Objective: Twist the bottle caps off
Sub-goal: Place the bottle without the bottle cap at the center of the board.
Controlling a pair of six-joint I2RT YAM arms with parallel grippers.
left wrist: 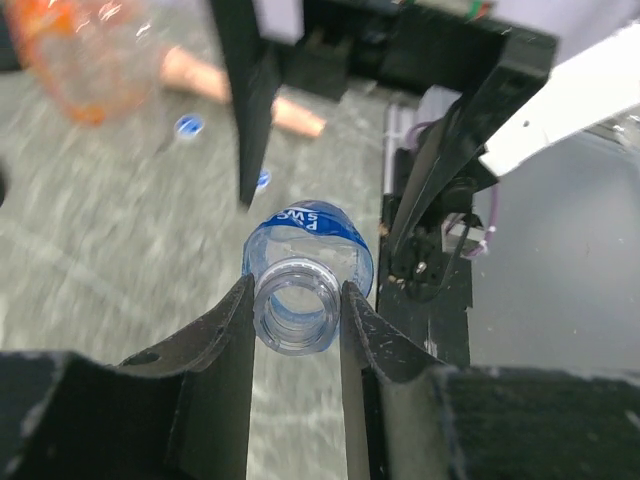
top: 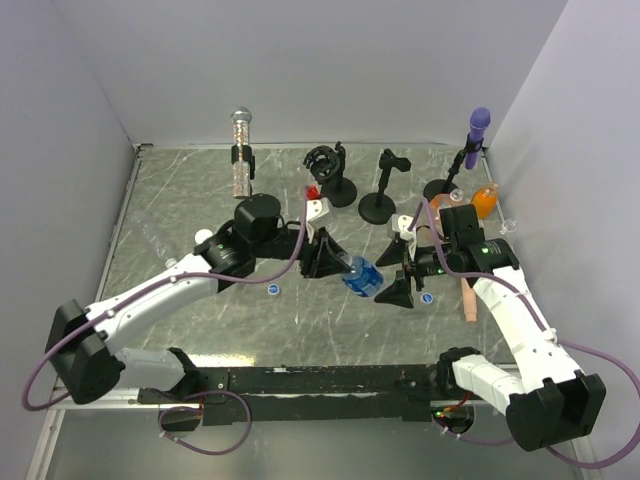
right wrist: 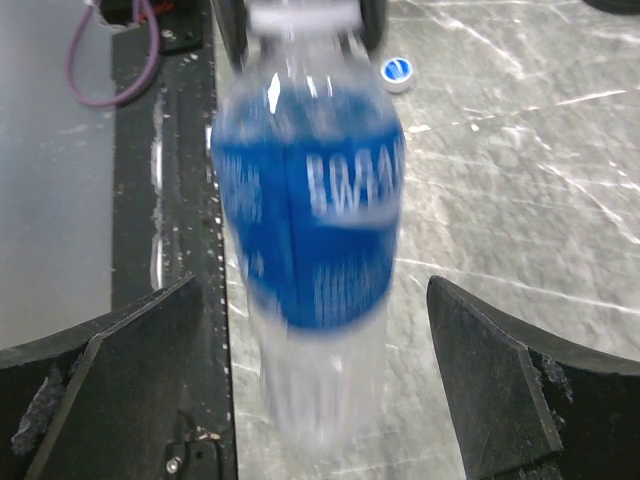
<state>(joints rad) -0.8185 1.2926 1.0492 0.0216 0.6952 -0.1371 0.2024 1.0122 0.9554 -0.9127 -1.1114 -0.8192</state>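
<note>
A clear bottle with a blue label (top: pixel 360 276) lies tipped between the two arms. My left gripper (left wrist: pixel 295 292) is shut on its threaded neck (left wrist: pixel 294 308), and the mouth is uncapped and faces the left wrist camera. In the top view the left gripper (top: pixel 335 262) holds it from the left. My right gripper (top: pixel 393 283) is open. Its fingers stand wide on either side of the blurred bottle body (right wrist: pixel 310 220) without touching it. Loose blue caps lie on the table (top: pixel 273 290) (top: pixel 427 298) (right wrist: pixel 397 72).
An orange bottle (top: pixel 484 200) stands at the back right by a purple microphone (top: pixel 478 125). A silver microphone (top: pixel 240 150) stands at the back left. Black stands (top: pixel 377 205) fill the middle back. A peach stick (top: pixel 468 300) lies at the right.
</note>
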